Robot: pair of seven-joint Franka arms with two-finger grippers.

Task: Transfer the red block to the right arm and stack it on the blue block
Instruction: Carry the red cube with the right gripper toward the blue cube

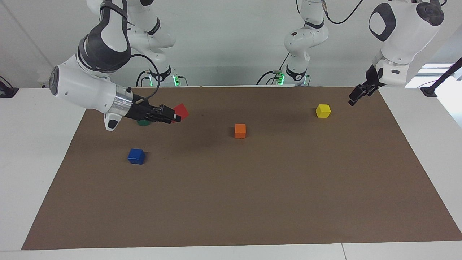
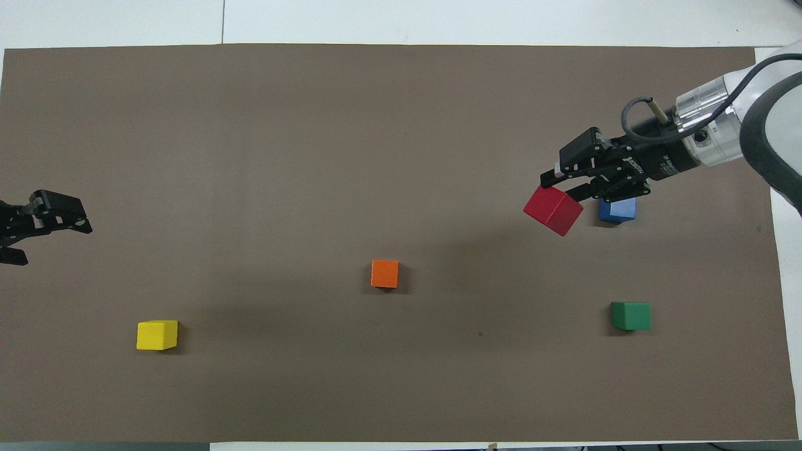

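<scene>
My right gripper (image 1: 175,117) is shut on the red block (image 1: 181,110) and holds it tilted in the air above the brown mat. In the overhead view the gripper (image 2: 564,190) and the red block (image 2: 553,210) are just beside the blue block (image 2: 618,211), whose top edge the fingers cover. The blue block (image 1: 136,156) rests on the mat at the right arm's end. My left gripper (image 1: 356,96) hangs open and empty over the mat's edge at the left arm's end, and it also shows in the overhead view (image 2: 37,235).
A green block (image 2: 631,316) lies nearer the robots than the blue block, partly hidden by the right gripper in the facing view (image 1: 143,123). An orange block (image 1: 240,130) sits mid-mat. A yellow block (image 1: 323,111) lies toward the left arm's end. The brown mat (image 1: 231,202) covers the table.
</scene>
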